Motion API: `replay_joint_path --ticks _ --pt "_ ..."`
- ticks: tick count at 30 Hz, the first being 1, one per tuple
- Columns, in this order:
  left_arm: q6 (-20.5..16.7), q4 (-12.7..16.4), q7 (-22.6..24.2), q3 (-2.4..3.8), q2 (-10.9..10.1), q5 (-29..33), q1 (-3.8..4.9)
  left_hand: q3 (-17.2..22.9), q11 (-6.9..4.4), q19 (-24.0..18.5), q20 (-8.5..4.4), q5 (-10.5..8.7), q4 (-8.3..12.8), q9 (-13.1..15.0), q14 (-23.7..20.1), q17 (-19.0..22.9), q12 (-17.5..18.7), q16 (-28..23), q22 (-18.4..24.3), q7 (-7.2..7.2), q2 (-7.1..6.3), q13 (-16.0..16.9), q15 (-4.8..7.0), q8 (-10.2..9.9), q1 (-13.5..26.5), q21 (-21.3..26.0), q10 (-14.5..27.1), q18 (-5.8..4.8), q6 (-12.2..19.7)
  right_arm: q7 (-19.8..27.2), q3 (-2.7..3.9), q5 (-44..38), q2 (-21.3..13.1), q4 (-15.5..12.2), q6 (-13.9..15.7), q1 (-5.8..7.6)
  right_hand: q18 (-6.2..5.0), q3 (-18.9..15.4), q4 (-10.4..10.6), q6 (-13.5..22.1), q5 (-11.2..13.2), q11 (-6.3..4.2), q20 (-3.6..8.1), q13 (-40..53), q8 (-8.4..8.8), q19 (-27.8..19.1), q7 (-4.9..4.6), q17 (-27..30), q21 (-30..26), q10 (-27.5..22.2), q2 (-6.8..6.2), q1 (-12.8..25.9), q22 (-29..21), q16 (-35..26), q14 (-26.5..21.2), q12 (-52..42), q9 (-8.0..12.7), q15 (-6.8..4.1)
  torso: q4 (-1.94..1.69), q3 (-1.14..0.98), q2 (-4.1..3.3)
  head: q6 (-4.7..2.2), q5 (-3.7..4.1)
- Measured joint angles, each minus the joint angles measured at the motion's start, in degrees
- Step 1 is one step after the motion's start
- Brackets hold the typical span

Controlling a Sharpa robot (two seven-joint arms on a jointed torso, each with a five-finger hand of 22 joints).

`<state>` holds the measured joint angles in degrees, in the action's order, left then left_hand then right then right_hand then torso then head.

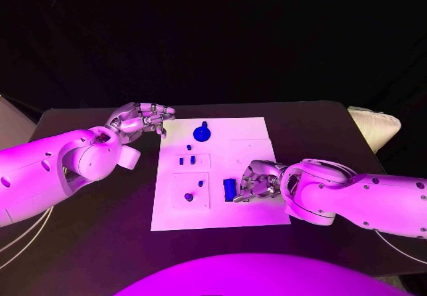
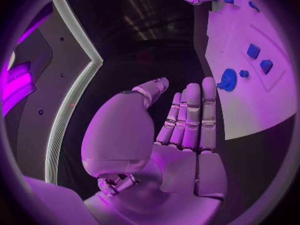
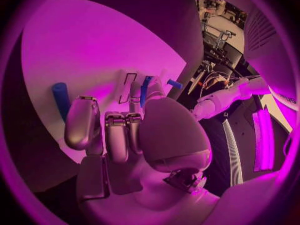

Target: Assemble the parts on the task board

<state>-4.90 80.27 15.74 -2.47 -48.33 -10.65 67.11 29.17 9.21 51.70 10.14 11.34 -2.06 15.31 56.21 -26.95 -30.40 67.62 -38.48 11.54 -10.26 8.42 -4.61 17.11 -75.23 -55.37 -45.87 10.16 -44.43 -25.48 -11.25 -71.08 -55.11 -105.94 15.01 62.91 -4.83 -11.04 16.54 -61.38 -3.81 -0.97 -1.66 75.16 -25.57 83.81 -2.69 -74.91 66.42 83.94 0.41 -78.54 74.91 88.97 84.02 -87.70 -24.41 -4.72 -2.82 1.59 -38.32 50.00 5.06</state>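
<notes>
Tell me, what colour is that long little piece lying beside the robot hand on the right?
Blue. The long piece shows best in the head view.

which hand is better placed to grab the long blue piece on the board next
Right, most likely. The right hand sits over the task board directly beside the long blue piece, fingers nearly at it. The left hand hovers off the board's far left corner, holding nothing.
</notes>
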Motion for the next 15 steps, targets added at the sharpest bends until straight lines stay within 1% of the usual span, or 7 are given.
replay_joint_path --ticks 5,10,11,12,13,14,15 --pt "0.0 -0.1 0.0 0.0 0.0 0.0 0.0 0.0 0.0 0.0 0.0 0.0 0.0 0.0 0.0 0.0 0.0 0.0 0.0 0.0 0.0 0.0 0.0 0.0 0.0 0.0 0.0 0.0 0.0 0.0 0.02 -0.1 0.1 0.1 -0.1 -0.01 0.0 0.3 0.3 -0.1 0.3 -0.09 0.0 -0.4 0.07 0.0 0.07 0.0 0.0 0.1 -0.76 1.0 0.0 0.0 0.0 0.2 0.0 0.0 -0.02 0.0 0.0 0.01 0.01" --pt "0.0 -0.1 0.0 -0.01 0.0 -0.1 0.0 0.0 0.0 0.0 0.0 0.0 0.0 0.0 0.0 0.0 0.0 0.0 0.0 0.0 0.0 0.0 0.0 0.0 0.0 0.0 0.0 0.0 0.0 0.0 0.03 -0.2 0.1 0.2 0.0 -0.03 -0.01 0.9 0.3 -0.2 0.3 -0.2 0.0 -0.3 0.05 0.0 0.15 0.0 0.0 0.2 -0.15 3.8 0.0 0.0 0.0 0.1 0.1 -0.02 -0.02 0.01 0.0 0.01 0.01" --pt "0.0 -0.1 0.0 -0.01 0.0 -0.1 0.0 0.0 0.0 0.0 0.0 0.0 0.0 0.0 0.0 0.0 0.0 0.0 0.0 0.0 0.0 0.0 0.0 0.0 0.0 0.0 0.0 0.0 0.0 0.0 0.03 -0.2 0.1 0.2 0.0 -0.03 -0.01 1.8 0.2 -0.2 0.2 -0.4 0.0 -0.3 0.05 0.0 0.15 0.0 0.0 0.4 -1.21 4.8 0.0 0.0 0.0 0.1 0.1 -0.04 -0.02 0.01 0.0 0.01 0.01" --pt "0.0 -0.1 0.0 -0.01 0.0 -0.1 0.0 0.0 0.0 0.0 0.0 0.0 0.0 0.0 0.0 0.0 0.0 0.0 0.0 0.0 0.0 0.0 0.0 0.0 0.0 0.0 0.0 0.0 0.0 0.0 0.04 -0.2 0.1 0.2 0.0 -0.03 -0.01 3.4 0.0 -0.2 -0.1 -0.42 0.0 -0.2 0.04 0.0 0.15 0.0 -0.1 0.4 -2.81 6.2 0.0 0.0 0.0 0.1 0.2 -0.04 -0.02 0.01 0.0 -0.01 0.01" --pt "0.0 -0.1 -0.1 -0.01 0.0 -0.1 0.0 0.0 0.0 0.0 0.0 0.0 0.0 0.0 0.0 0.0 0.0 0.0 0.0 0.0 0.0 0.0 0.0 0.0 0.0 0.0 0.0 0.01 0.0 0.0 0.05 -0.2 0.0 0.2 -0.1 -0.03 -0.01 6.0 0.2 -0.2 -0.6 -0.38 0.0 -0.2 0.05 0.0 0.15 0.0 -0.3 0.4 -5.16 7.6 0.0 0.0 0.0 0.1 0.4 -0.04 -0.02 0.01 0.0 -0.02 0.01" --pt "0.0 -0.1 -0.1 -0.01 0.0 -0.1 0.0 0.0 0.0 0.0 0.0 0.0 0.0 0.0 0.0 0.0 0.0 0.0 0.0 0.0 0.0 0.0 0.0 0.0 0.0 0.0 0.0 0.0 0.0 0.0 0.05 -0.2 -0.1 0.2 -0.1 -0.03 -0.01 7.1 0.2 -0.2 -0.7 -0.37 0.0 -0.2 0.05 0.0 0.15 0.0 -0.3 0.4 -6.35 8.1 0.0 0.0 0.0 0.1 0.5 -0.04 -0.02 0.01 0.0 -0.02 0.02" --pt "0.0 -0.1 -0.1 -0.01 0.0 -0.1 0.0 0.0 0.0 0.0 0.0 0.0 0.0 0.0 0.0 0.0 0.0 0.0 0.0 0.0 0.0 0.0 0.0 0.0 0.0 0.0 0.0 0.0 0.0 0.1 0.05 -0.2 -0.2 0.2 -0.1 -0.05 -0.01 7.5 0.2 -0.2 -1.3 -0.28 0.0 -0.2 0.07 0.0 0.15 0.0 -0.3 0.3 -7.11 8.4 0.0 0.0 0.0 0.1 0.6 -0.04 -0.02 0.01 0.0 -0.02 0.05"
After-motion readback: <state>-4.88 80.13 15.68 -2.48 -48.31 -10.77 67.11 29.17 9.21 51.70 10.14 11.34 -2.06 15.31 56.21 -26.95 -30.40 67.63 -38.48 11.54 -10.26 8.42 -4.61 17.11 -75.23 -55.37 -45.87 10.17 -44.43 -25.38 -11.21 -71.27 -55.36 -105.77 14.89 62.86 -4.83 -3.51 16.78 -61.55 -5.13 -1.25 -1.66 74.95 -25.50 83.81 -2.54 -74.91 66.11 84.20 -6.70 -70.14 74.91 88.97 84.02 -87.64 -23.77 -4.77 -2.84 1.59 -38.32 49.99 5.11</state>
